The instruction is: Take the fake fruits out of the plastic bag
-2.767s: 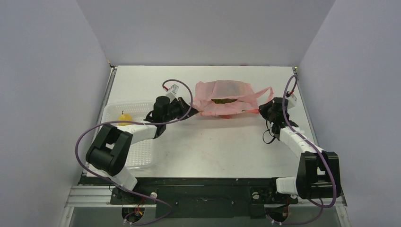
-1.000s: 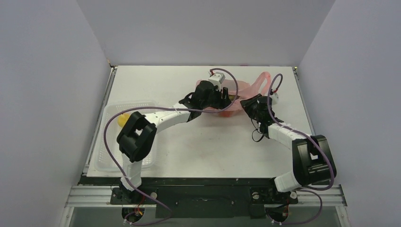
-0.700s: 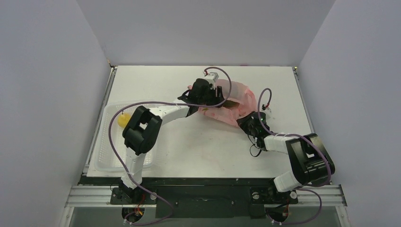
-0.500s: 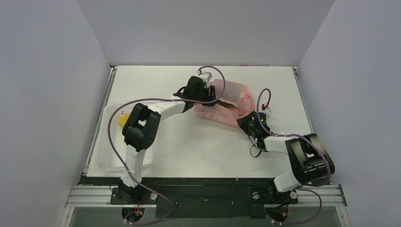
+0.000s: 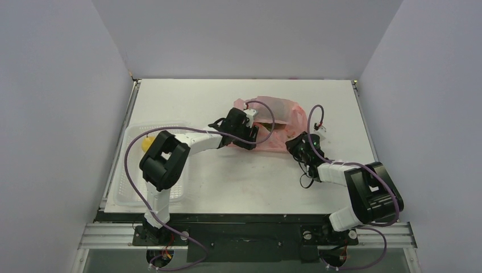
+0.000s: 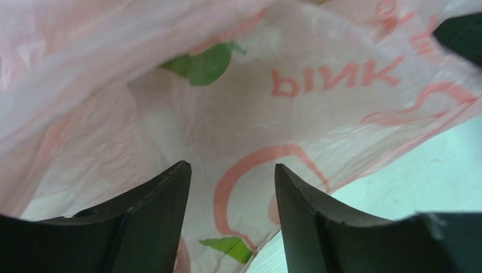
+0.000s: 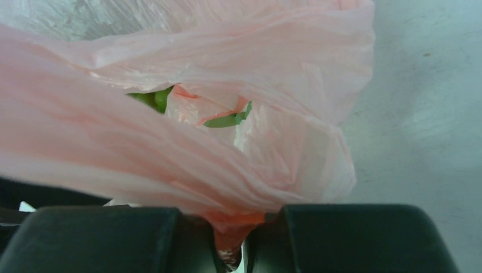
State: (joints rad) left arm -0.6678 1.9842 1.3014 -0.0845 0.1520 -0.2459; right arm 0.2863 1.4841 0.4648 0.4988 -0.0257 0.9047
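The pink plastic bag (image 5: 277, 114) lies crumpled at the back middle of the table. My right gripper (image 5: 295, 142) is at its near right corner, shut on a bunched twist of the film (image 7: 230, 224). Through a gap in the folds a bit of green fruit (image 7: 149, 98) shows inside the bag (image 7: 170, 51); the other fruits in it are hidden. My left gripper (image 5: 251, 136) is open at the bag's near left side, its fingers (image 6: 165, 199) against the printed film (image 6: 256, 114) with nothing between them. One yellow fruit (image 5: 146, 143) lies in the tray.
A clear plastic tray (image 5: 170, 190) sits along the table's left edge, under the left arm's elbow. Purple cables loop above both arms. Bare table (image 5: 244, 170) lies in front of the bag. Grey walls close in the sides and back.
My right gripper came nearer and closed on the bag's film, and the bag shifted and crumpled. My left gripper moved from over the bag's far side to its near left side and opened.
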